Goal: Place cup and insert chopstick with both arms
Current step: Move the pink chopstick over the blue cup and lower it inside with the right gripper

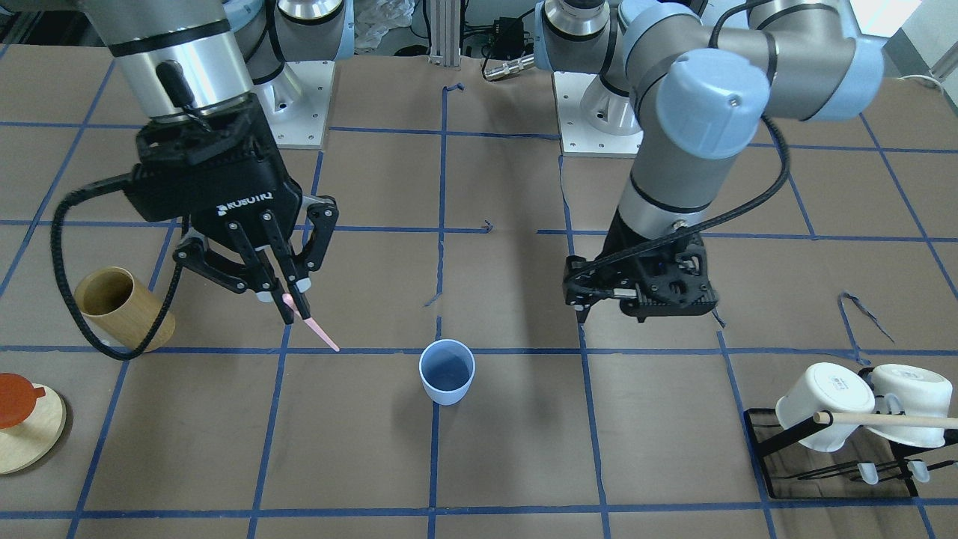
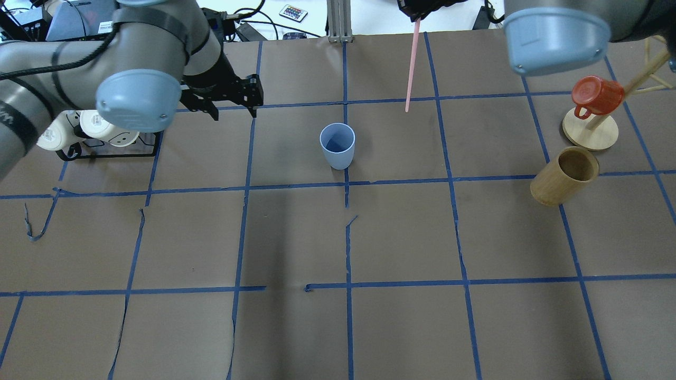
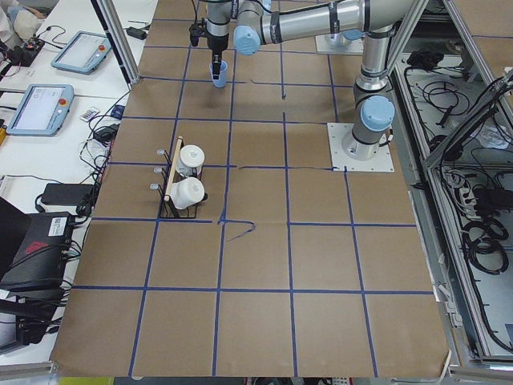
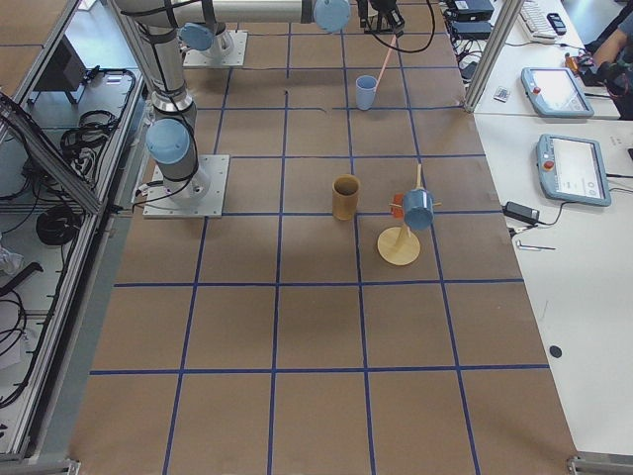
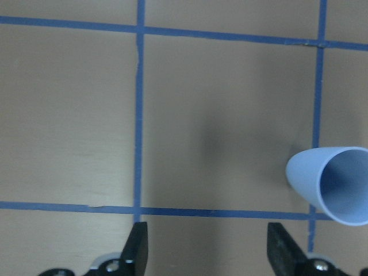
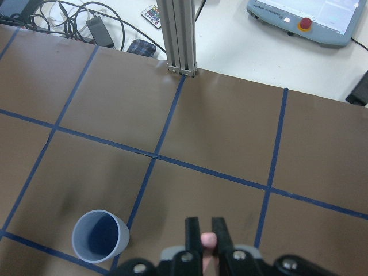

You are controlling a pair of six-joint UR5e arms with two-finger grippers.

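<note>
The left wrist view best shows the left tool (image 5: 210, 248) spread wide (cup (image 5: 330, 184) beside it). The right tool (image 1: 288, 299) pinches the chopstick (image 1: 320, 335) near the upright cup on the blue-gridded brown bench (image 1: 673, 449).

Bright, even overhead light falling on the brown table (image 2: 401, 237), broad soft shadow lying at 6 o'clock of the cup (image 2: 337, 145), white glare blooming at 2 o'clock in the front-facing view, left wrist view running soft, left gripper (image 5: 210, 251) blurring at 6 o'clock.
</note>
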